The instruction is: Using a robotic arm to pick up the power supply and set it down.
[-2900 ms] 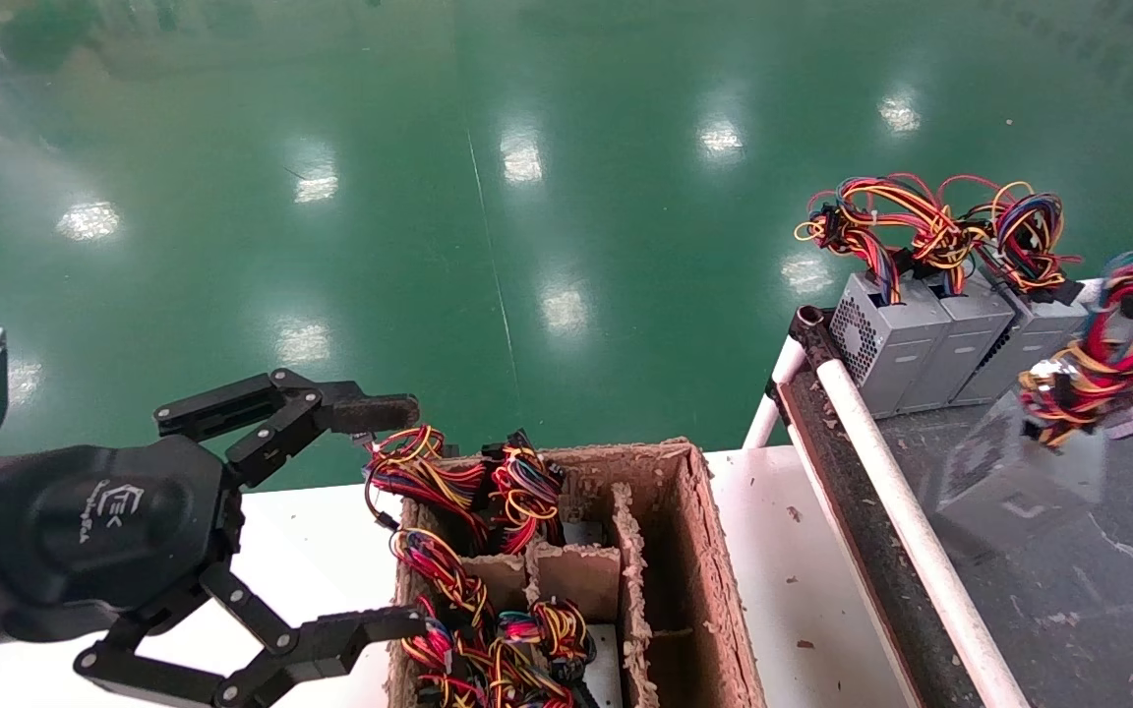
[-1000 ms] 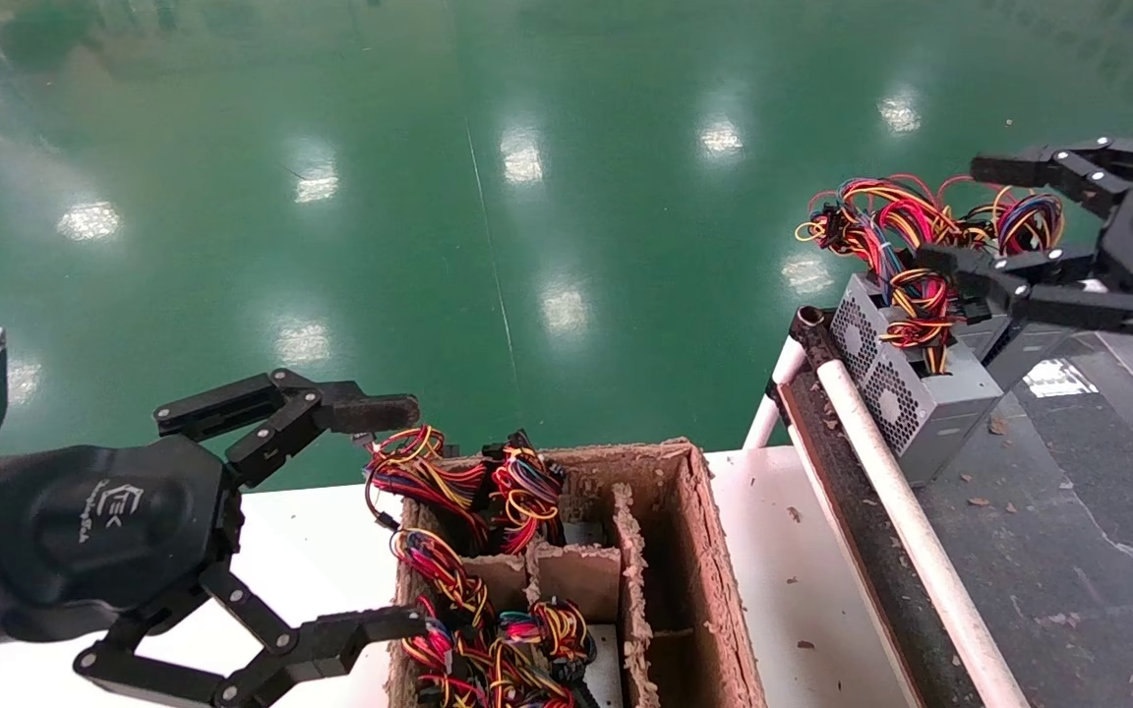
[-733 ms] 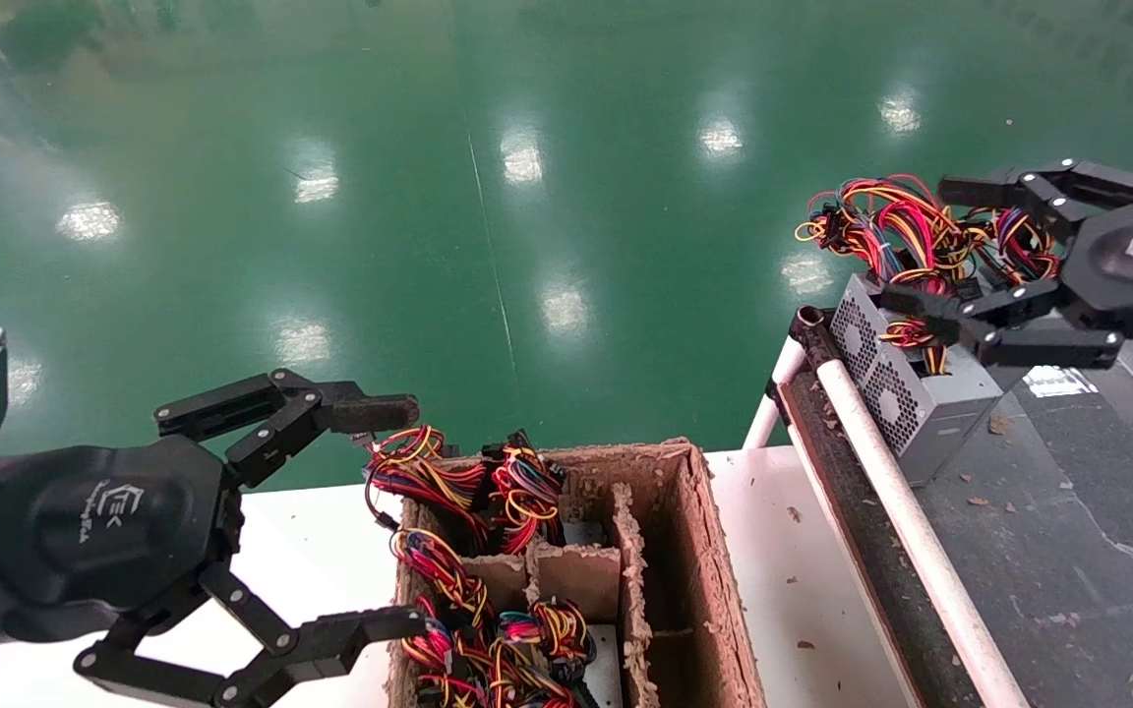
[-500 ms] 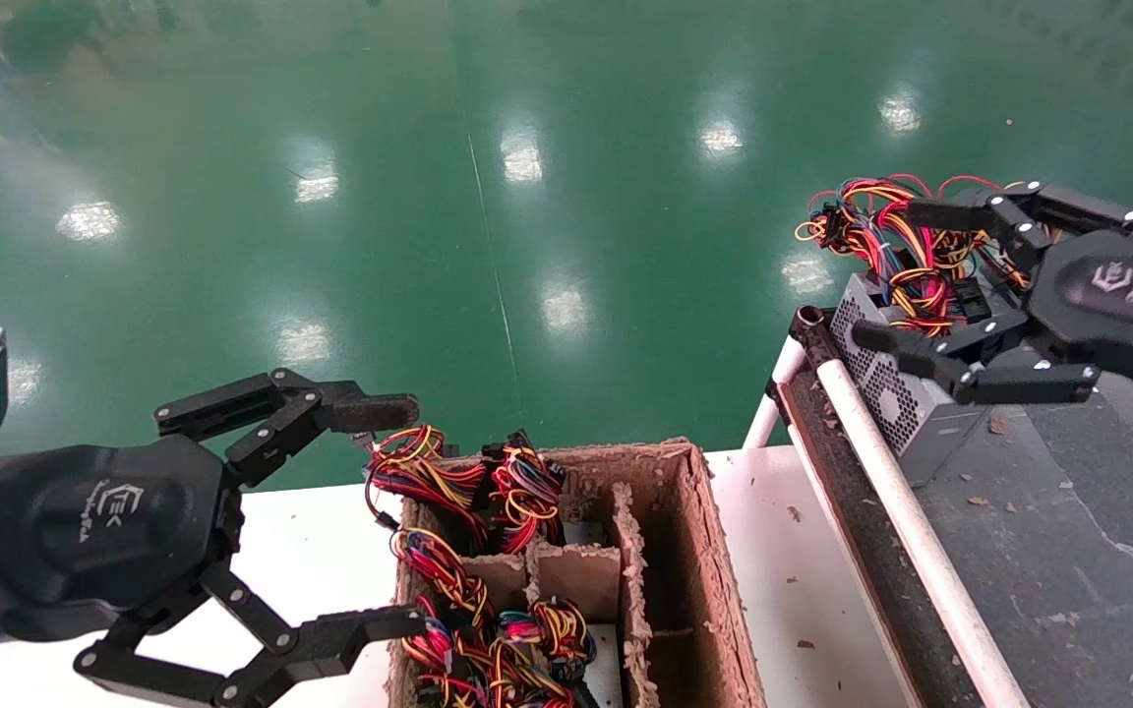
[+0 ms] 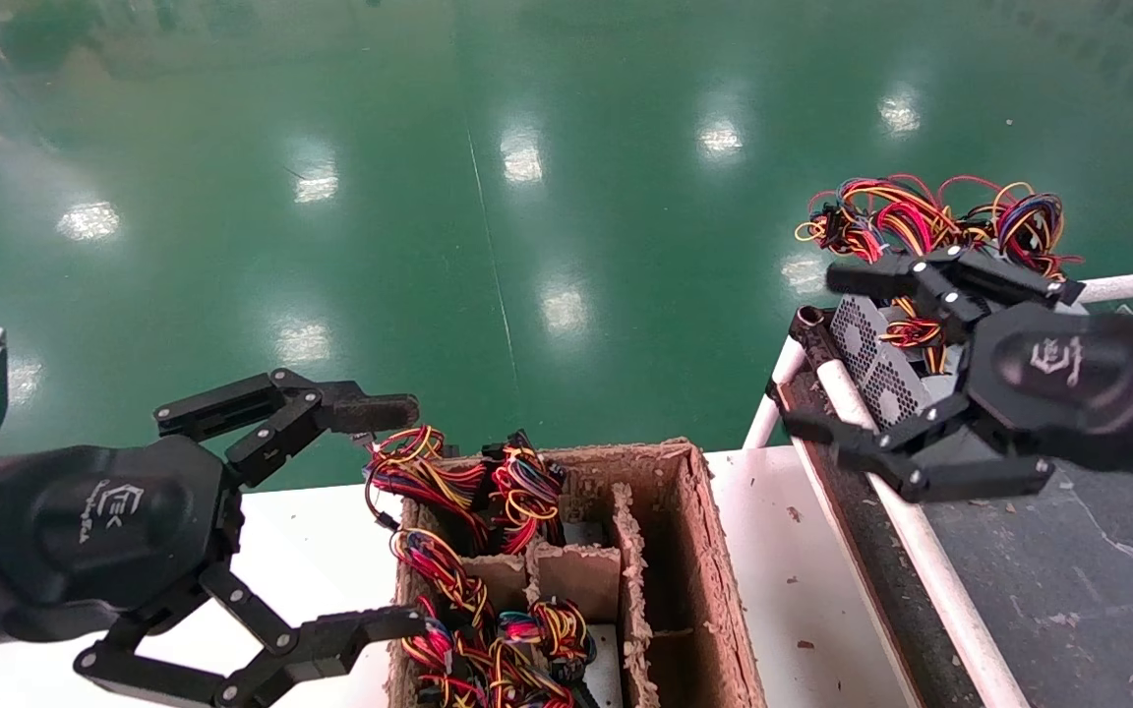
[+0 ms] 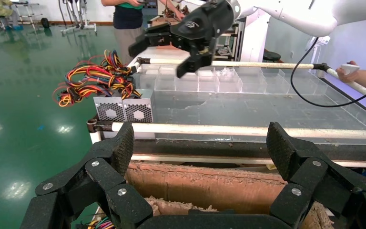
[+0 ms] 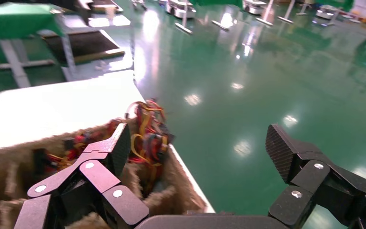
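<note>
Grey power supplies [image 5: 879, 379] with vented sides stand in a row at the far end of the dark belt [image 5: 1098, 590], their coloured wires [image 5: 921, 211] bunched on top. In the left wrist view the same power supplies [image 6: 124, 109] show beyond a white rail. My right gripper [image 5: 822, 352] hangs open and empty just in front of them, over the belt's edge, and partly hides them. In its own view the right gripper [image 7: 200, 148] looks down on a cardboard box. My left gripper [image 5: 387, 516] is open and empty beside that box; in its own view the left gripper [image 6: 201, 148] frames the box wall.
The brown cardboard box [image 5: 699, 551] with dividers sits on a white table [image 5: 783, 590] and holds several wired power supplies [image 5: 488, 492]. A white rail [image 5: 906, 531] borders the belt. Green floor lies beyond. A person [image 6: 126, 19] stands far off.
The right gripper carried a power supply to the row on the belt, let it go, then moved open and empty leftward and nearer, toward the cardboard box. The left arm has not moved.
</note>
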You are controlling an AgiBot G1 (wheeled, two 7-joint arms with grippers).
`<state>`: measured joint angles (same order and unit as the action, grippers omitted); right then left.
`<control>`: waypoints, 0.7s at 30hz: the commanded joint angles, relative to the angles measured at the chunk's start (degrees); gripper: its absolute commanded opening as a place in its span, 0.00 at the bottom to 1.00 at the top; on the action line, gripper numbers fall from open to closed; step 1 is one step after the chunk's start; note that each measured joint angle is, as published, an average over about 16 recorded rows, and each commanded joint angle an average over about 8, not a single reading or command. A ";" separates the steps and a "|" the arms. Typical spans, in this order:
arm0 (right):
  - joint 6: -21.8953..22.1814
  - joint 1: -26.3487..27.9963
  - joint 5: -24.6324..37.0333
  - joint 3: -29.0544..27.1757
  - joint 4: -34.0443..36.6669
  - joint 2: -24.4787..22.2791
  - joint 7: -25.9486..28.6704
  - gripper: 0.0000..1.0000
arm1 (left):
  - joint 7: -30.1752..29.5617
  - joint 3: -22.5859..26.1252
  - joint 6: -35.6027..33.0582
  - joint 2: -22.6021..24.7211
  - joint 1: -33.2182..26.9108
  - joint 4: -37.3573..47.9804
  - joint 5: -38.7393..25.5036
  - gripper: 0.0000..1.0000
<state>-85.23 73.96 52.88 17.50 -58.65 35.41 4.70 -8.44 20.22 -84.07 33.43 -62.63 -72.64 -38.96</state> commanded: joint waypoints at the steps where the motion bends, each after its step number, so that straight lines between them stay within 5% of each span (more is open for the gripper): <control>1: -0.04 -1.16 -1.03 -0.14 -1.40 -0.04 0.57 1.00 | 0.00 0.00 0.00 0.00 0.00 0.00 0.00 1.00; 21: -0.46 -12.32 -10.96 -1.47 -14.84 -0.37 5.99 1.00 | 0.01 0.01 0.01 -0.01 0.00 0.01 0.01 1.00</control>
<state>-85.65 62.63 42.80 16.14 -72.30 35.06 10.21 -8.43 20.24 -84.06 33.43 -62.63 -72.64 -38.95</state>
